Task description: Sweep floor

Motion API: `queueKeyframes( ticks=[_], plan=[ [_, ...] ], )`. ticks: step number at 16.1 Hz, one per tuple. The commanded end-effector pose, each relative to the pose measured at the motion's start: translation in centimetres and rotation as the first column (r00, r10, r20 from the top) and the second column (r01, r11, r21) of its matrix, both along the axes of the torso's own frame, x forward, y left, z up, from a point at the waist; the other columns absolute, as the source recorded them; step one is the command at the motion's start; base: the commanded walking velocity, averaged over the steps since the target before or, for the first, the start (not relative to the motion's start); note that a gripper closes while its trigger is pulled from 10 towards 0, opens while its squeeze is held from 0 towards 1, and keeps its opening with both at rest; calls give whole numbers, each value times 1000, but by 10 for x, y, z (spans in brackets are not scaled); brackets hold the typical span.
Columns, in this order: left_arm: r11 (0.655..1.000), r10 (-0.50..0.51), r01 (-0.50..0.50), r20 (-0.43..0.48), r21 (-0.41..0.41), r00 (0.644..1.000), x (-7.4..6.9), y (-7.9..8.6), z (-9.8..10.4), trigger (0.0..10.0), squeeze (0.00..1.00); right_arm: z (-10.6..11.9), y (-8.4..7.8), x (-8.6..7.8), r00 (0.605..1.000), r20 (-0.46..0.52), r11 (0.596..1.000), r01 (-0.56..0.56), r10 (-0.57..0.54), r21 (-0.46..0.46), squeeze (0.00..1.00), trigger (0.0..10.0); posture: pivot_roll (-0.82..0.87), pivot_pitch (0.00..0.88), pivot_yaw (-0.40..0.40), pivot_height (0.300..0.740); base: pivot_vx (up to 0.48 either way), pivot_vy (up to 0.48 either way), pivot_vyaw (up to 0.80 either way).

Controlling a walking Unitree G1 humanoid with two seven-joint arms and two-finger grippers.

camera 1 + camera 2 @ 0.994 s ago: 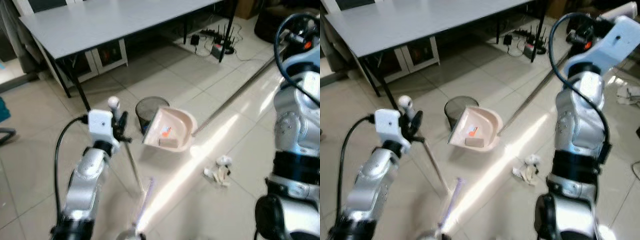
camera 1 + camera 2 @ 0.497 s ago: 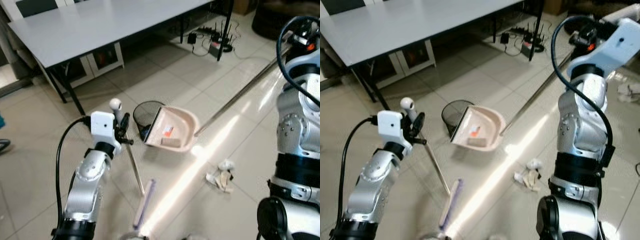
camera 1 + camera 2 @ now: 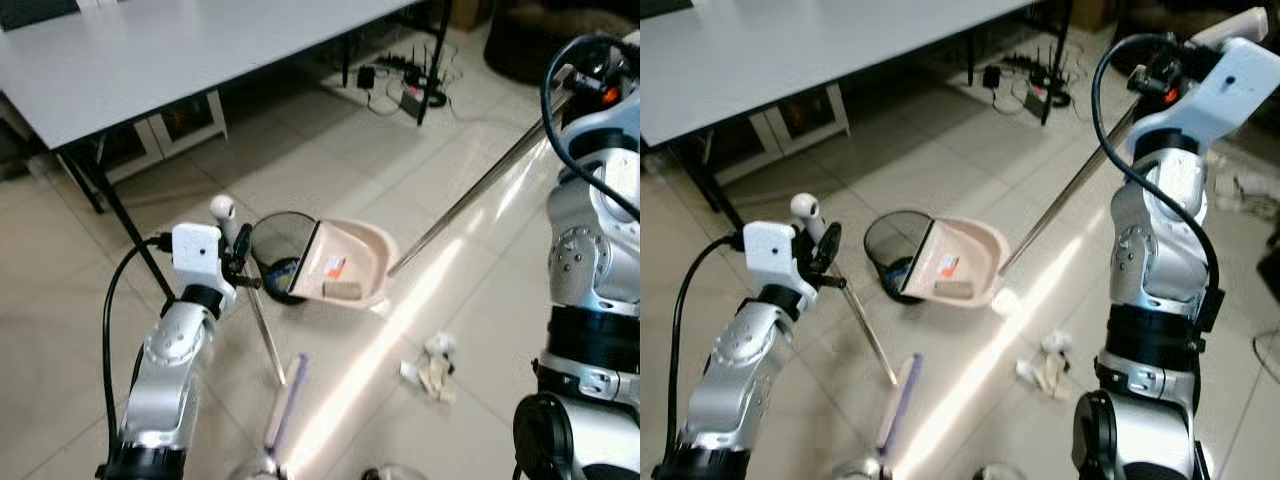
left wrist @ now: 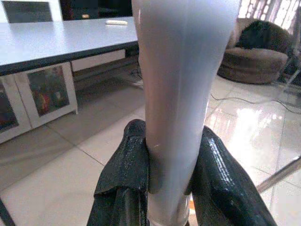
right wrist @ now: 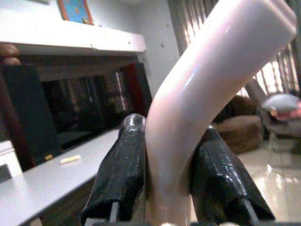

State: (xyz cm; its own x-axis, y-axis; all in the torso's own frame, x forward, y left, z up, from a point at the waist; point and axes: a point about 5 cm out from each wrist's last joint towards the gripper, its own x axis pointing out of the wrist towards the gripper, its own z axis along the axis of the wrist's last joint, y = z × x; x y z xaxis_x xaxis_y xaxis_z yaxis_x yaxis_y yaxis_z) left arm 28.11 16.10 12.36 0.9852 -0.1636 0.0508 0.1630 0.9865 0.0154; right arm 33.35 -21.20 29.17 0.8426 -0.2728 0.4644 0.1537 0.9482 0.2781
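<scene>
The left claw [image 4: 167, 188] is clamped on the pale grey broom handle [image 4: 181, 94]; the left wrist view shows both black fingers [image 4: 124, 183] pressed against the shaft. In the left eye view this claw sits left of centre, with the thin metal broom shaft [image 3: 265, 335] running down and right to the lilac broom head [image 3: 284, 405] on the beige tiled floor [image 3: 330, 160].

The right claw [image 5: 164, 188] grips the pinkish curved plastic dustpan handle [image 5: 207, 94], fingers tight on either side. The right eye view shows the long silver dustpan pole [image 3: 1060, 205] slanting from the upper right down to the beige plastic dustpan [image 3: 960, 262] at centre. The pan is tilted over the black mesh waste bin [image 3: 885, 245] and carries a tan block and an orange-marked scrap.

Crumpled white paper litter [image 3: 430, 362] lies on the floor at lower right of centre, apart from the pan.

The grey table [image 3: 150, 50] spans the upper left; cables and a power strip [image 3: 415, 85] lie beneath its far end. The bin's contents are hard to make out. The broom head's lower end is just above the bottom frame edge.
</scene>
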Motion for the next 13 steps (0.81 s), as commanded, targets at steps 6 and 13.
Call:
queueKeyframes(
  ticks=[6, 13],
  plan=[
    [999, -3, 2, 17, 42, 1000, 0, 5, 5, 10000, 0, 16, 9, -5, 995, 93, 1000, -25, 25, 2, 0, 10000, -33, 87, 28, 740, 406, 0, 0],
    [998, -29, 28, 16, 57, 999, 4, 3, 6, 10000, 0, 16, -4, -10, 992, 114, 999, 44, -46, 22, 0, 10000, -34, 81, 50, 740, 406, 0, 0]
  ],
)
